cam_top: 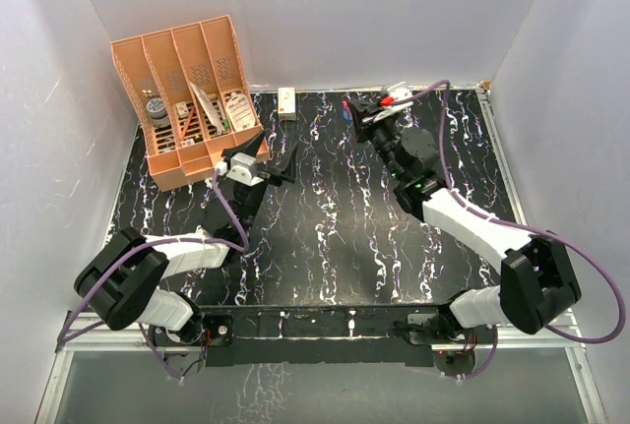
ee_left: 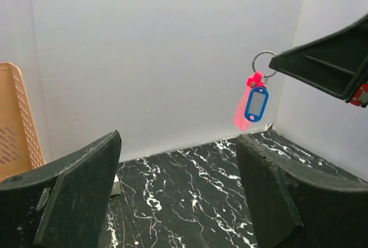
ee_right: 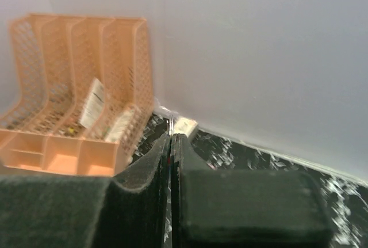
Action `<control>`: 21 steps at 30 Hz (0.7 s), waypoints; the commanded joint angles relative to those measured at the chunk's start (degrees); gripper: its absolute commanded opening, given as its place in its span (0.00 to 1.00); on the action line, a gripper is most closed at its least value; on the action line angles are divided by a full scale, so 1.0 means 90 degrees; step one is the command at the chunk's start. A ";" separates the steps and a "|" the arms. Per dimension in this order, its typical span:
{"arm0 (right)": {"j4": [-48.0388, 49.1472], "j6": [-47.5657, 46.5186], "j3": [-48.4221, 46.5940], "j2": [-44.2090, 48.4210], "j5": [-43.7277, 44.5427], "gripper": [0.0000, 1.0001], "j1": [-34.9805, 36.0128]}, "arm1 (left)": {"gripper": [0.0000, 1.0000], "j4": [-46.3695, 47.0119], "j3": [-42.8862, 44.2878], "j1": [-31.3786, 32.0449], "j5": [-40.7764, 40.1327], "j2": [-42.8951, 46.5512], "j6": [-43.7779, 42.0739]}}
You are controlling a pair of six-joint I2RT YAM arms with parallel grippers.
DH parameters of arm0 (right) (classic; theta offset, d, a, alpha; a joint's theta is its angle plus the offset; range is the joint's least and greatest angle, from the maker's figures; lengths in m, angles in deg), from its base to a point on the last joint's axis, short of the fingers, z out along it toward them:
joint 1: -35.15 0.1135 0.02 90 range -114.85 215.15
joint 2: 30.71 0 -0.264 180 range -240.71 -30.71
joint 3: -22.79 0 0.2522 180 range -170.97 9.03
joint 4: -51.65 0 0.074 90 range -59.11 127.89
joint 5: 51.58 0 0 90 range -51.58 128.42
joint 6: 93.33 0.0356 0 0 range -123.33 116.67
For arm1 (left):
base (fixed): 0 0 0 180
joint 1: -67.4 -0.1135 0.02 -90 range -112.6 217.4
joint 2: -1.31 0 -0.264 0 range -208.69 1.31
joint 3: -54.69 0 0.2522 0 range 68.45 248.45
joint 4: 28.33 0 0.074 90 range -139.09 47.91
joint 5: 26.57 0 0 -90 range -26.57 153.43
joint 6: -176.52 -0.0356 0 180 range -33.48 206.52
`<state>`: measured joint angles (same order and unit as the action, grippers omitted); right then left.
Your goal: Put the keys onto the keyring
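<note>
Orange organizer (cam_top: 133, 70) holds papers (cam_top: 210, 106) in slots; right fingers (ee_left: 328, 64) pinch keyring (ee_left: 242, 111).

A lab-style robot test booth: plain white walls (cam_top: 345, 11) enclose a black marbled table (cam_top: 325, 232) with an orange organiser (cam_top: 169, 170).

One orange rack (cam_top: 175, 176) with four upright slots stood at the far left corner of the desk (cam_top: 335, 237), one small white box (cam_top: 287, 102) at its far edge. One red-pink keyring (ee_left: 244, 109), one blue key (ee_left: 256, 103) tag and one metal ring (ee_left: 264, 63) hung together above that edge.
</note>
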<state>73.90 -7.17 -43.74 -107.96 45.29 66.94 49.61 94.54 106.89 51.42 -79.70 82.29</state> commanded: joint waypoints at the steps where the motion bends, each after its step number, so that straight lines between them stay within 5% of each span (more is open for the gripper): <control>1: 0.1686 0.1947 0.0097 0.0144 -0.2386 0.00 -0.0730 | 0.79 0.0074 -0.0032 -0.0032 -0.0263 0.0433 -0.0137; 4: 0.1454 0.2177 -0.0016 0.0010 -0.2301 0.00 -0.0926 | 0.79 0.0102 -0.0043 -0.0032 -0.0263 0.0448 -0.0153; 8: -0.0228 0.1323 -0.0507 -0.0079 -0.0043 0.00 -0.0913 | 0.79 0.0124 -0.0046 -0.0032 -0.0231 0.0414 -0.0143; 13: -0.0347 0.0391 -0.0384 0.0116 0.1435 0.00 -0.0861 | 0.79 0.0188 -0.0031 -0.0033 -0.0243 0.0329 -0.0163; 16: -0.0389 0.0419 -0.0366 0.0142 0.1041 0.00 -0.0857 | 0.79 0.0212 -0.0027 -0.0032 -0.0236 0.0320 -0.0162; 21: -0.0379 0.1428 -0.0560 -0.0242 -0.2036 0.00 -0.0857 | 0.79 0.0228 -0.0056 -0.0032 -0.0274 0.0320 -0.0184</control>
<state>68.24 0.20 -45.18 -108.51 46.54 58.90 49.00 94.54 106.89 49.35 -77.19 81.37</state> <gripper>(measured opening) 0.010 0.789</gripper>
